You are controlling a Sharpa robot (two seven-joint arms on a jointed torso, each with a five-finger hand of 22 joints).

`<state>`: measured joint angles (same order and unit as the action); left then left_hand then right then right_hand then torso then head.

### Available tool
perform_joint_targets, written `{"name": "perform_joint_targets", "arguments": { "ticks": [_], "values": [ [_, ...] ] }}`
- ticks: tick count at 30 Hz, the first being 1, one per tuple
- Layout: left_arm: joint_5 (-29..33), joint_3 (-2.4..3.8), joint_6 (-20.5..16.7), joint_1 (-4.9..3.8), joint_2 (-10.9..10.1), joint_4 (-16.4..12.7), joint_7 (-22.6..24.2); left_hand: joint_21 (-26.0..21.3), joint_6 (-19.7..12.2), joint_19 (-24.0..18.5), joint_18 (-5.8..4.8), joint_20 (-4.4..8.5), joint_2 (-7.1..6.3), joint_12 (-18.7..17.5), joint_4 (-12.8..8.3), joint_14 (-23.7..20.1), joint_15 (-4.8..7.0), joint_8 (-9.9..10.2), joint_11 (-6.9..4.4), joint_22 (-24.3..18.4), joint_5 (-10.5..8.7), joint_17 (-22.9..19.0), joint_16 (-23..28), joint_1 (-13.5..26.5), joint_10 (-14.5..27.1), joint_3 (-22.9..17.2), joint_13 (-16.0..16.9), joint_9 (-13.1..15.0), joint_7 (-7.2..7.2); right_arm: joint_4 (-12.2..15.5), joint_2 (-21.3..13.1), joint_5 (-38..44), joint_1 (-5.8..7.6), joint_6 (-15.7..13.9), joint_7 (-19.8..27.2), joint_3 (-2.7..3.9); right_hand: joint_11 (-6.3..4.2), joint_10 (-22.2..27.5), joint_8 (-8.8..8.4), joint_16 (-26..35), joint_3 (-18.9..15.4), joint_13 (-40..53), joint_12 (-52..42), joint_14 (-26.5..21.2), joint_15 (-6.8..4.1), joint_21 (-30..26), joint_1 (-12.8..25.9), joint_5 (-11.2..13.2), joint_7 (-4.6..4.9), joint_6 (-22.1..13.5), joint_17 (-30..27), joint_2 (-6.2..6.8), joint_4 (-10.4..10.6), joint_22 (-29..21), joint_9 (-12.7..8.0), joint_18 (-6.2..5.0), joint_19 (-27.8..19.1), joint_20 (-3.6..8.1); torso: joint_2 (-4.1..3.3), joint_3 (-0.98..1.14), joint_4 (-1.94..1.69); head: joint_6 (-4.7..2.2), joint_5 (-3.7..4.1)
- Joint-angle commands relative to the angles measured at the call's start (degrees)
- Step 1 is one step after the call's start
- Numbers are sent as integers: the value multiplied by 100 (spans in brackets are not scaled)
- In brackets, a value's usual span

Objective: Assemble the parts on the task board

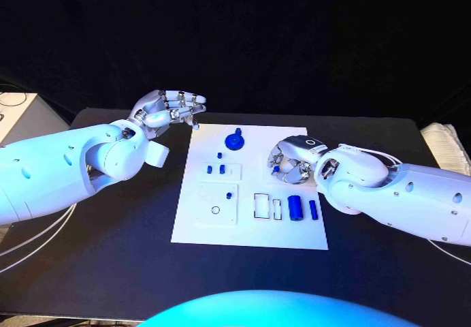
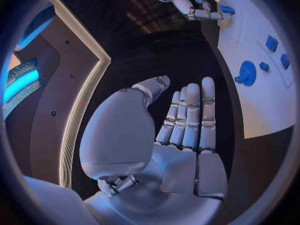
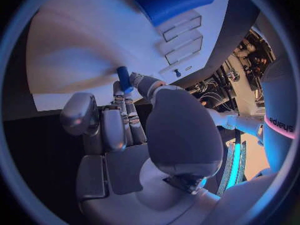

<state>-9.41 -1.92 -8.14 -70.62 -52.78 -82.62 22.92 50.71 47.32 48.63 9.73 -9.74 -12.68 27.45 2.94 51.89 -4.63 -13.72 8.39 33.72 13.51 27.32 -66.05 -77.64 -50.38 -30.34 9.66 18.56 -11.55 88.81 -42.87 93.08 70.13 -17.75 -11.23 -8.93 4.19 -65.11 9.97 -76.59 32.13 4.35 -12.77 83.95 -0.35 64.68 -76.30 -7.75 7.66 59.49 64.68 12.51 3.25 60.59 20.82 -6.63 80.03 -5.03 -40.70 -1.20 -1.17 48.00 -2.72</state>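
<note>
- I'm seeing a white board [image 1: 250, 235] lying on a black table [image 1: 118, 272].
- Blue parts [image 1: 295, 204] are showing on it.
- Silver hands [image 1: 169, 109], white arms [image 1: 59, 170].

The black, matte bench [image 1: 98, 272] carries the scene. Just beyond its left edge stands a pale boxy cabinet [image 1: 24, 116] with a dark cable lying on top. Off the bench's right edge lies a cream, ribbed piece of padding [image 1: 446, 146]. Behind the bench hangs a black backdrop [image 1: 295, 54].
</note>
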Motion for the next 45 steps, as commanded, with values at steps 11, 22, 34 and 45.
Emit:
{"name": "perform_joint_targets", "arguments": {
  "ticks": [11,22,34,45],
  "values": [
    [23,4,96,0,2,0,-5,-37,-8,34,77,-24,60,28,-2,-52,1,-11,16,-10,26,-9,25,-20,50,34,-7,0,-45,9,-16,298,-16,59,-99,-16,35,89,23,-15,63,-32,128,118,-6,-11,17,39,23,27,-14,55,-13,-14,22,55,15,-6,0,5,0,-7,2],
    [23,4,92,0,0,4,-24,-41,-9,34,77,-25,62,30,1,-53,0,-11,17,-13,26,-9,25,-18,54,36,-7,0,-47,37,-33,310,-20,26,-99,-17,81,244,-14,-1,66,-53,278,109,32,-93,67,52,51,-36,-50,135,-6,-86,19,41,-24,-38,0,4,0,5,12],
    [29,4,85,0,1,8,-29,-48,-10,36,77,-27,70,35,12,-54,-3,-11,19,-18,25,-10,24,-9,59,41,-7,0,-49,45,-38,296,-23,-16,-76,-17,66,164,-19,14,84,-30,268,99,27,-91,79,55,38,-39,-79,103,15,-72,24,39,-21,-44,-1,1,1,4,23],
    [33,4,71,0,-1,19,-43,-53,-11,38,77,-28,82,38,20,-54,-3,-11,20,-22,26,-11,23,-5,61,40,-7,0,-50,95,-52,142,-40,-344,-63,-17,-223,-813,338,-19,356,208,28,129,-205,360,-221,459,-155,480,-42,-274,-231,469,275,133,186,148,-1,0,-4,17,39]
  ]
}}
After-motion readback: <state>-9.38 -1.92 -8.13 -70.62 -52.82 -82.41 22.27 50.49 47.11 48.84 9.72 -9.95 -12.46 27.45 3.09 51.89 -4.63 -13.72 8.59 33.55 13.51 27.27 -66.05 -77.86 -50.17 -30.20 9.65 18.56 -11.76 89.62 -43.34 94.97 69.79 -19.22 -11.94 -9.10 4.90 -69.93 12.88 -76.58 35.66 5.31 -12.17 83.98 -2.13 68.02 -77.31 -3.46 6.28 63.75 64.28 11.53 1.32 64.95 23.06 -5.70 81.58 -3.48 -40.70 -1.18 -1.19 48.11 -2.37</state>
